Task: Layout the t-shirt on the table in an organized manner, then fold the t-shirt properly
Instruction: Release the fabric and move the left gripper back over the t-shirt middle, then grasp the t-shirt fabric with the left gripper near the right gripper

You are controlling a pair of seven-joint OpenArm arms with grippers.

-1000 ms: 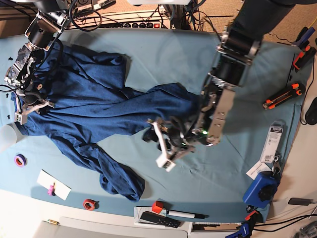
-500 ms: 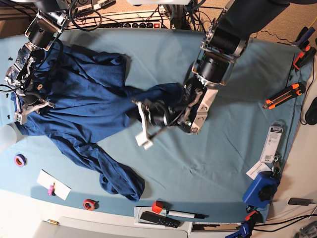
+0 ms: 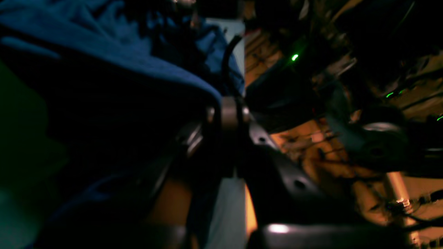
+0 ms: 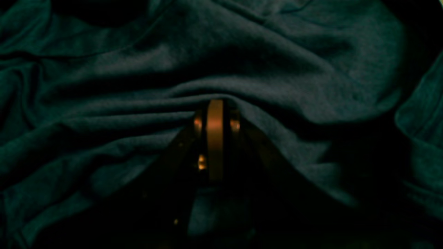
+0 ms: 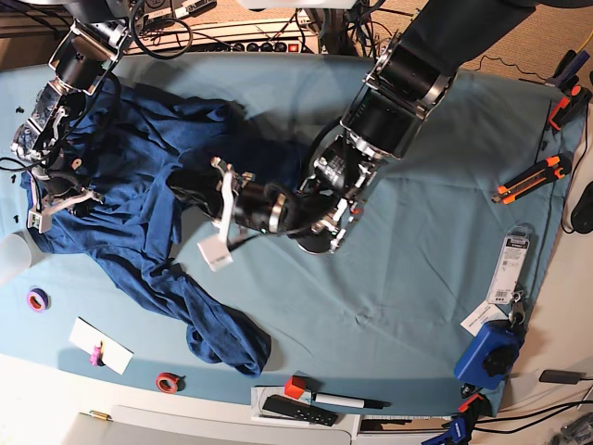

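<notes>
The left end effector (image 5: 206, 195) is clenched on a fold of the t-shirt (image 5: 130, 176), near the middle of the table (image 5: 417, 278); in the left wrist view the blue cloth (image 3: 114, 52) is seen bunched against the closed jaws. The right end effector (image 5: 57, 190) is clamped on the shirt at the table's left side, and in the right wrist view the fabric (image 4: 242, 69) is draped over its closed tips (image 4: 215, 114). One t-shirt is seen, crumpled, with a twisted end trailing toward the white front edge. Around it two tape rings (image 5: 37, 299) are counted, one purple and one red (image 5: 168, 381), along with a white card (image 5: 100, 345), a marker (image 5: 347, 401), one blue device (image 5: 488, 355) and an orange-handled cutter (image 5: 530, 179). No container is shown holding anything.
</notes>
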